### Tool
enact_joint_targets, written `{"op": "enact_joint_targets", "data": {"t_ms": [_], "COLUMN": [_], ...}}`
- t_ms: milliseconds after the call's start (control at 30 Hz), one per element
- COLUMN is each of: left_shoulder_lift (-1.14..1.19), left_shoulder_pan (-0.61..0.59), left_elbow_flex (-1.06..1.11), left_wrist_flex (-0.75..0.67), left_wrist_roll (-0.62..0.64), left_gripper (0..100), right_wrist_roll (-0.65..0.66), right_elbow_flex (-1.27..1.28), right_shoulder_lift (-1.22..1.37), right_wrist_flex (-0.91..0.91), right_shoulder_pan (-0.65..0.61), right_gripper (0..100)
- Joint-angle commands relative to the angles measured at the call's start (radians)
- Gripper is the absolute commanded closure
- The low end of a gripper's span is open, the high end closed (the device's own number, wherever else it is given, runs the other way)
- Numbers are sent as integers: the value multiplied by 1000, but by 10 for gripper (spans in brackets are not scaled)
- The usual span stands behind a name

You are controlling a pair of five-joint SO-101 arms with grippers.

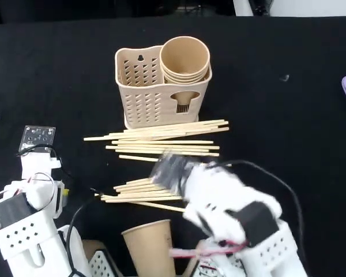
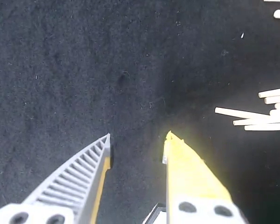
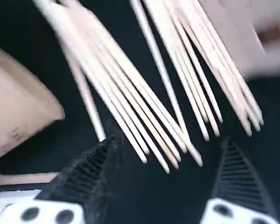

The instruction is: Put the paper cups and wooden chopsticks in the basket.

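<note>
Nearest, one paper cup sits on the black table between the arms. The left gripper, jaws spread, hangs over bare table. The right gripper, jaws spread, hovers above loose chopsticks. Farthest, the basket holds stacked cups in one compartment.

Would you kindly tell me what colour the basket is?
Beige basket, perforated with slots; clearest in the high view.

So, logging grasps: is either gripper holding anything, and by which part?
No. The left gripper is open over bare table; the right gripper is open over the chopsticks, gripping none.
</note>
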Motion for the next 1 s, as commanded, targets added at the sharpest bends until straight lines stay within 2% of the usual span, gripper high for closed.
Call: {"op": "enact_joint_targets", "data": {"t_ms": [0,133,300,600,733,867,967], "left_shoulder_lift": [-8,-6,-5,-2,-3,-3,-6], "left_shoulder_pan": [-13,-77,-91,-85,-85,-87,-87], "left_elbow_flex": [-12,-8,-7,-10,-12,-7,-7], "left_wrist_flex": [-5,-3,-3,-5,-5,-5,-5], "left_wrist_roll": [-6,-9,-11,-11,-11,-11,-11], "left_gripper": [811,811,811,811,811,811,811], "right_wrist_roll": [5,3,-26,-103,-110,-103,-107], "right_elbow_flex": [1,62,97,122,128,-22,-105], "right_shoulder_lift": [42,208,400,449,441,389,352], "right_wrist_flex": [-32,-160,-279,-367,-353,-242,-158], "right_shoulder_pan": [-221,-262,-304,-310,-307,-238,-233], "right_gripper": [681,681,681,683,684,684,684]}}
